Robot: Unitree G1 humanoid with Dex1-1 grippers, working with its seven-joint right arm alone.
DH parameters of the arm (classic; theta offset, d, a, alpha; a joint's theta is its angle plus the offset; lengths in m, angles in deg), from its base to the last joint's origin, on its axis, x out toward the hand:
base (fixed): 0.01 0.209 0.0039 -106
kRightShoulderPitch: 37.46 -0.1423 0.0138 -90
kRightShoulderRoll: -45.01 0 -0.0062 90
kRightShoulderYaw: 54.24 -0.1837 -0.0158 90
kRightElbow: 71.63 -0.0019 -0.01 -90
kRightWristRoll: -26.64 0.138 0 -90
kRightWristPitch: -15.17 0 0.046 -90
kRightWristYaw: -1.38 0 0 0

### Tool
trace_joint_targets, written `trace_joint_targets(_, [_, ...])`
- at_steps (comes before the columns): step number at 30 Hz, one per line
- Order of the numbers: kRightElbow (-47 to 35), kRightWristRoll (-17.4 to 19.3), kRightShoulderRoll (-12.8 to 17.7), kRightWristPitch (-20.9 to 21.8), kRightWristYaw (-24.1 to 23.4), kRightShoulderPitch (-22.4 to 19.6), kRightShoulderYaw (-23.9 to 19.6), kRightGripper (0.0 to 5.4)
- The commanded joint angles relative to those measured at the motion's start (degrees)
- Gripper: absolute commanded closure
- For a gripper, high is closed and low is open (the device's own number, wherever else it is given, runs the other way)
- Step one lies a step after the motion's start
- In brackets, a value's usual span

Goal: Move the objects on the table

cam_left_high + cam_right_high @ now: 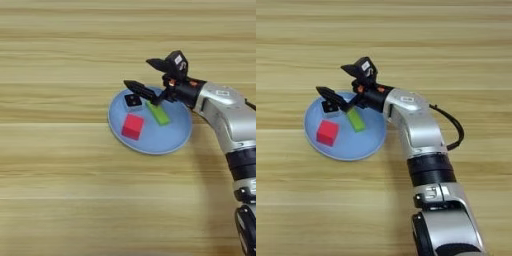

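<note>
Directly beneath the lower finger of the spread black two-fingered pincer (pixel 141 76) (empty) sits the small black white-dotted cube (pixel 132 100).

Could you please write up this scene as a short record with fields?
surface: wooden table
plate: light-blue, round, right of centre in the left eye view
on plate: red cube, black cube, green block
layout: black cube at the far left of the plate, red cube nearer the camera, green block to their right
gripper: right gripper, open, over the plate's far edge
lower finger: tip well above the black cube; not touching it
held: nothing visible
screwdriver: not seen
</note>
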Motion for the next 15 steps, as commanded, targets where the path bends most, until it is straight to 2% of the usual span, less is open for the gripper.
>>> trace_joint_targets(1, [-2.8,2.1,3.2,4.2,1.2,-1.7,-2.4,0.05])
trace_joint_targets(15, [-3.3,4.5,8.9,10.4,9.6,4.2,-4.3,0.05])
